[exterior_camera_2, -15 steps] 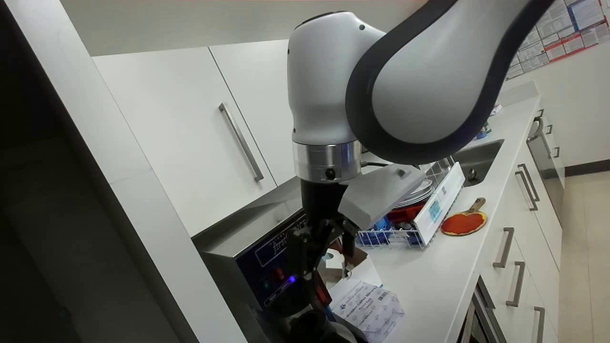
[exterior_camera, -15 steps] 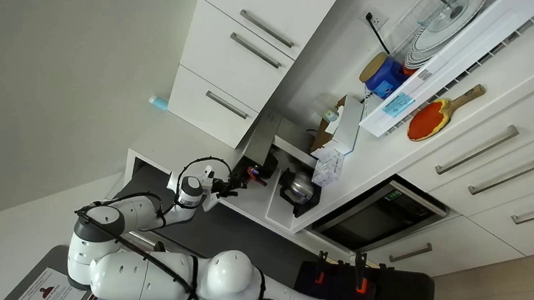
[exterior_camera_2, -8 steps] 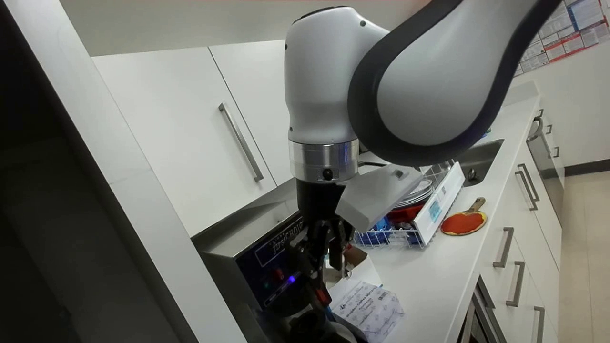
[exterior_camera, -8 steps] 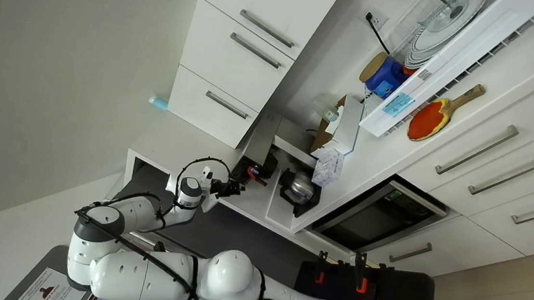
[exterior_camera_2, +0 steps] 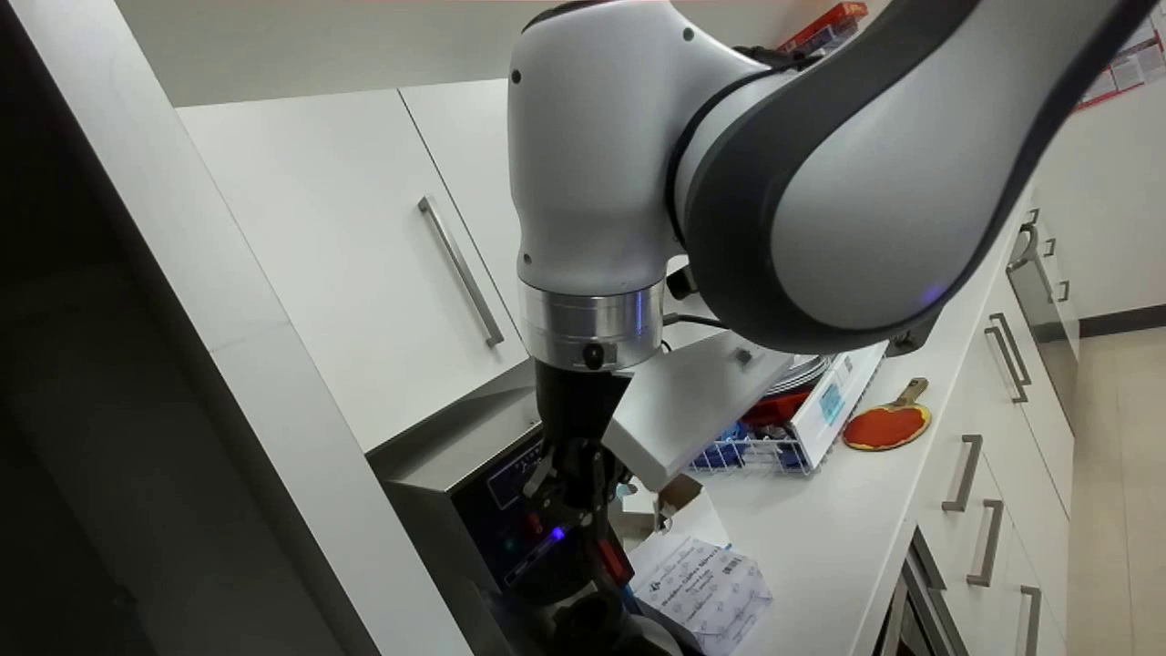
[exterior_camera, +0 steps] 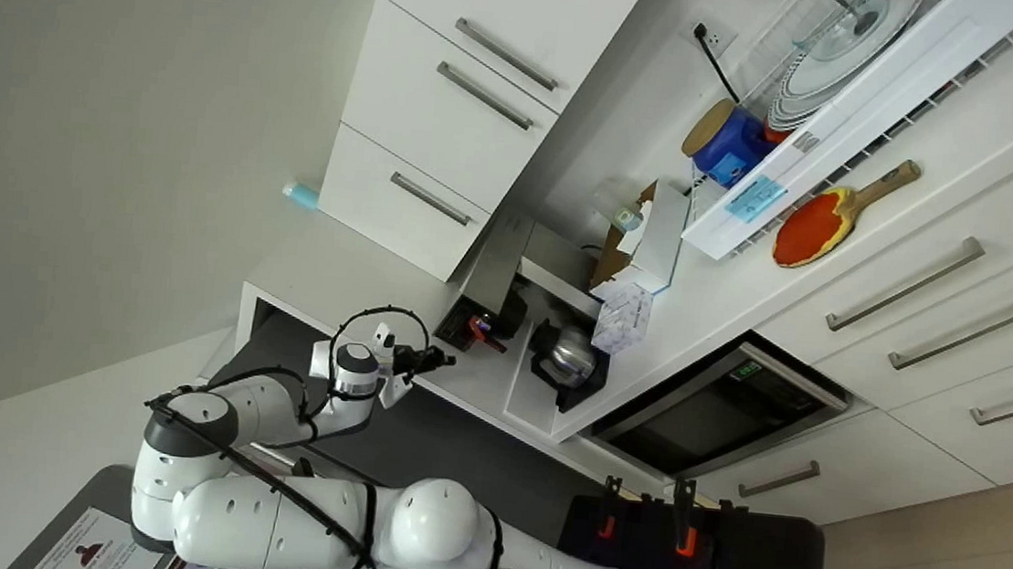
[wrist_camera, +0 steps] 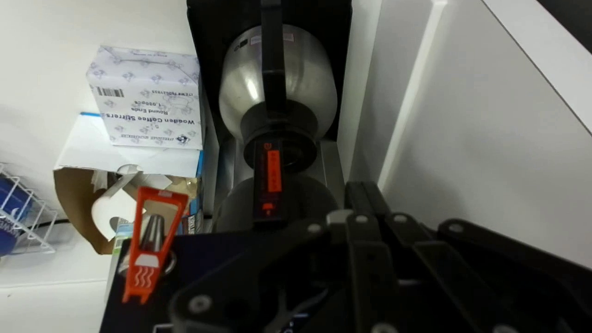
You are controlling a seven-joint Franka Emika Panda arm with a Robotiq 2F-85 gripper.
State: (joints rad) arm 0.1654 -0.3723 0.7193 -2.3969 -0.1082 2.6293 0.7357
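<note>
Glossy black handle [wrist_camera: 268, 182], orange-labelled, long axis 12 to 6 o'clock in wrist view, gripper [wrist_camera: 364, 190] toward 3, jaws pressed together

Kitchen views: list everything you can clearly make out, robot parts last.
coffee maker: 1, steel and dark, on counter
orange handle: 1, orange, at coffee maker
steel pot: 1, silver and black, beside stirrer box
stirrer box: 1, white, next to open carton
open carton: 1, white and brown, on counter
dish rack: 1, white, on counter
plates: several, white, in dish rack
blue container: 1, blue, tan lid, in dish rack
paddle: 1, red and yellow, on counter
wall cabinets: several, white, above counter
arm: 1, white and grey, near counter
gripper: 1, black, shut, beside coffee maker
</note>
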